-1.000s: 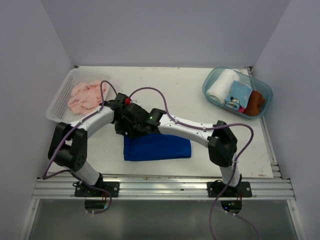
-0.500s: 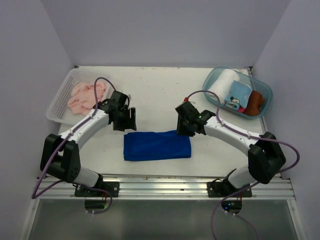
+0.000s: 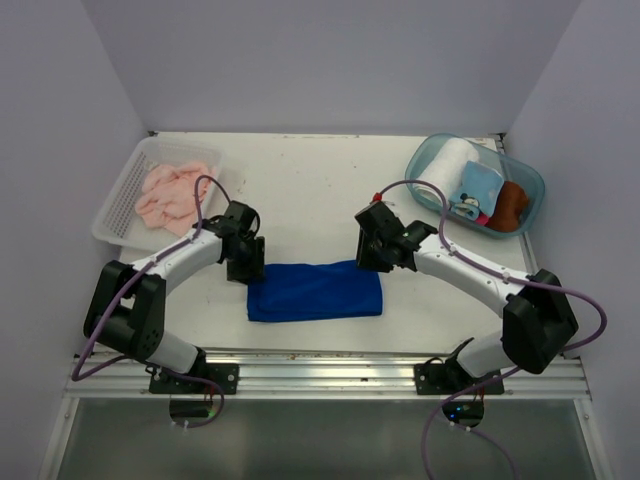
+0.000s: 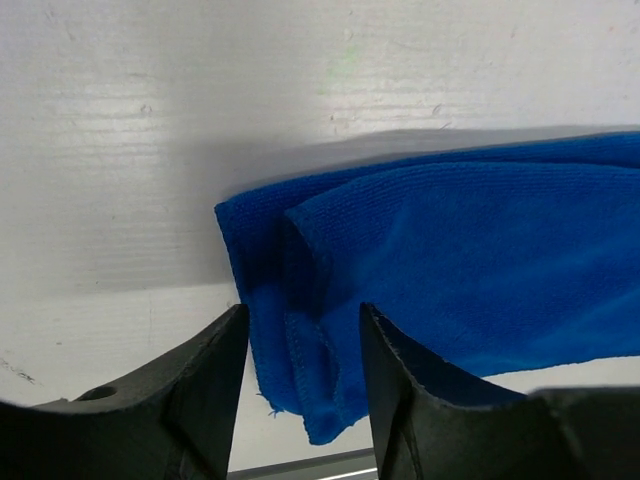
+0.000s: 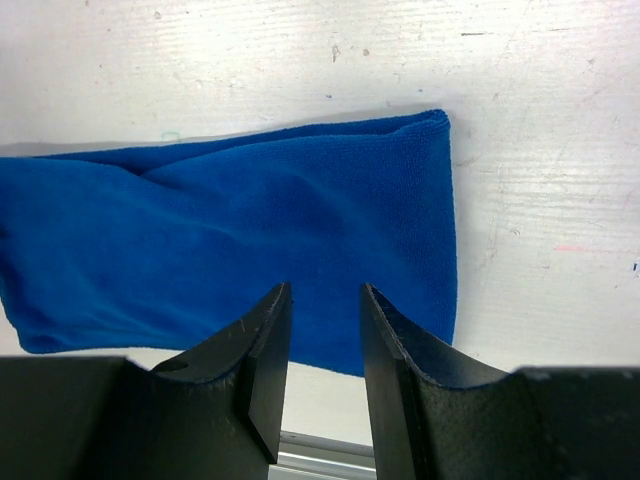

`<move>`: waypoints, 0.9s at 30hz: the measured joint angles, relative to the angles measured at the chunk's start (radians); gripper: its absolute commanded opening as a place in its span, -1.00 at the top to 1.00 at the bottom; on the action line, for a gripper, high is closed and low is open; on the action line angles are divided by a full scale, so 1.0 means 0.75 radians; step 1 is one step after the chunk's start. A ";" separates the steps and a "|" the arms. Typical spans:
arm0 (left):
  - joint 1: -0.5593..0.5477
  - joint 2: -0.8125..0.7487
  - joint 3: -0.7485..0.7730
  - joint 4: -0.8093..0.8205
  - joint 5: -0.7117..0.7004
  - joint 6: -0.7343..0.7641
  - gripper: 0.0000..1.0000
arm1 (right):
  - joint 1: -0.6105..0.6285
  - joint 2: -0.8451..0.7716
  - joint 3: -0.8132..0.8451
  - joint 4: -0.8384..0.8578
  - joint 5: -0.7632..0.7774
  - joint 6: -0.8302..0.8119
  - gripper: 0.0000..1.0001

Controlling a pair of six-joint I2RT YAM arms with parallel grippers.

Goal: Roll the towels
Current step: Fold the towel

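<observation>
Change, left arm: the left gripper (image 3: 247, 262) is sitting lower and closer to the blue towel (image 3: 315, 291) than half a second ago. It is now hanging right at the towel's left end.
Change, right arm: the right gripper (image 3: 368, 255) is staying almost where it was half a second ago, at the far edge of the towel near its right end.
Change, both arms: one second ago the two arms were bunching together over the left part of the towel. Now they are standing well apart.
Change, towel: it is lying in the same spot as before, in the same shape.
Left gripper state: its two black fingers are spread wide with nothing between them. The towel's left end is showing below the gap.
Right gripper state: its fingers are parted too, with a smaller gap, and they are gripping nothing.
Where the towel is: it is lying flat on the white table (image 3: 320, 180), near the front edge, between the two arms.
Towel shape: it is folded into a long strip. At the left end the layers are stacking up and their sewn edges are showing.
Towel feel: it is looking soft and fuzzy, with fine little ribs and a gentle wrinkle across the top.
Table: it is looking hard and white, with small scuffs and specks.
Basket: a white plastic basket (image 3: 112, 215) full of tiny holes is sitting at the far left, holding crumpled pink cloths (image 3: 172, 190).
Tub: a see-through blue-green oval tub (image 3: 415, 185) is sitting at the far right, holding a white rolled towel (image 3: 445, 170), a light blue cloth (image 3: 478, 185) and a brown cloth (image 3: 510, 205).
</observation>
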 measured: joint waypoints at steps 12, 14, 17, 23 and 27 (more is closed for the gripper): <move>-0.006 -0.001 -0.060 0.027 0.007 -0.026 0.40 | -0.011 0.010 0.008 -0.020 0.023 0.001 0.22; -0.011 -0.001 -0.061 0.031 0.009 -0.029 0.48 | -0.027 0.010 0.011 -0.021 0.027 0.000 0.21; -0.016 0.000 -0.062 0.036 0.016 -0.033 0.65 | -0.064 0.010 0.010 -0.023 0.032 -0.001 0.20; -0.018 0.000 -0.061 0.037 0.034 -0.036 1.00 | -0.143 0.014 -0.020 -0.019 0.033 -0.015 -0.11; -0.018 -0.016 -0.026 -0.001 0.023 -0.037 1.00 | -0.177 0.056 -0.071 -0.003 0.018 -0.048 -0.18</move>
